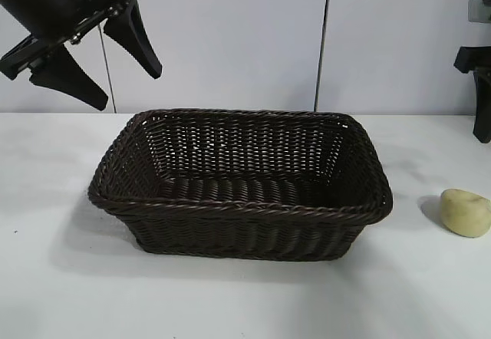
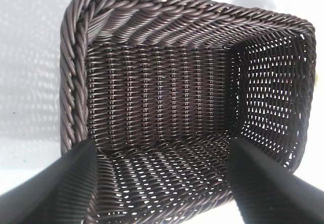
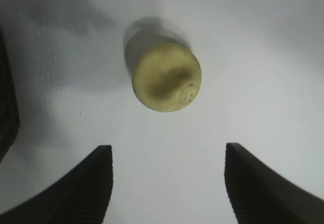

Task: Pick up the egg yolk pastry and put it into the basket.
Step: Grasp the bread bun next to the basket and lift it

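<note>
**A:** So where's the egg yolk pastry (image 1: 465, 212) right now? Is it in the basket (image 1: 239, 205) yet?

**B:** Nope, it's sitting on the tabletop (image 1: 230, 301), outside the basket and clear of its rim, on the right arm's side. The basket is empty as far as I can see.

**A:** Which arm would you bet on for the grab?

**B:** The right one, easily. The right tool (image 3: 168, 183) hangs above the pastry, pointing down, fingers apart with nothing between them. From its own camera the pastry isn't between the fingers yet. It lies a bit ahead of the gap, roughly centred between the two tips but slightly toward one side. So my guess is it needs a small shift forward before dropping down around it.

**A:** Does the orientation matter?

**B:** Not much. It's a rounded dome, maybe slightly longer one way, but I can't call a clear long axis. The gap looks wider than the lump, so it should fit.

**A:** And the left one?

**B:** The left tool (image 2: 162, 183) hovers over the far end of the basket from the pastry, tilted down into it, fingers also apart and empty. The whole basket sits between it and the pastry, so it's not the one for this.
</note>
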Tool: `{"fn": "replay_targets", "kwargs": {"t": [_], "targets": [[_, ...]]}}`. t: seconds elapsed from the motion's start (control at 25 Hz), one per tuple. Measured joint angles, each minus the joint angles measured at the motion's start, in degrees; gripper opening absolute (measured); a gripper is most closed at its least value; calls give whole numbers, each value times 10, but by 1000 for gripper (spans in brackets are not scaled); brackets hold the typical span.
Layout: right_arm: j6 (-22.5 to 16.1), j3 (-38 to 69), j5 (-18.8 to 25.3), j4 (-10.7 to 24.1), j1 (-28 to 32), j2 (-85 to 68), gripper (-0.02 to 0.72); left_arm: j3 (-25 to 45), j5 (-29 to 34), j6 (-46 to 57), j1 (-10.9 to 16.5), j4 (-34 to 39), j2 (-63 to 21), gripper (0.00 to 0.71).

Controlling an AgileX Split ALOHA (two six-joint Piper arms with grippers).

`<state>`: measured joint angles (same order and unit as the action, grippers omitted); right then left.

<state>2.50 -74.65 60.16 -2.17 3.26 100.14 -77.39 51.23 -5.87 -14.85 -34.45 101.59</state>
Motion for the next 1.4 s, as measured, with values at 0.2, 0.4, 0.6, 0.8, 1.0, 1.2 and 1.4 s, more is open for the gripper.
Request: {"fn": "replay_targets", "kwargs": {"t": [0.2, 0.4, 0.6, 0.8, 1.0, 1.2, 1.4], "targets": [[-3, 5, -29, -3, 0, 31, 466, 0, 0, 0, 0, 0, 0, 526], [-6, 5, -65, -24, 0, 95, 466, 0, -1, 0, 0, 0, 0, 526], [-11, 5, -76, -27, 0, 146, 466, 0, -1, 0, 0, 0, 0, 526], [-25, 5, -95, -18, 0, 164, 465, 0, 0, 0, 0, 0, 0, 526], [-36, 5, -102, 1, 0, 166, 250, 0, 0, 0, 0, 0, 0, 526], [-38, 5, -89, 4, 0, 166, 88, 0, 2, 0, 0, 0, 0, 526], [-37, -30, -43, -10, 0, 164, 75, 0, 4, 0, 0, 0, 0, 526]]}}
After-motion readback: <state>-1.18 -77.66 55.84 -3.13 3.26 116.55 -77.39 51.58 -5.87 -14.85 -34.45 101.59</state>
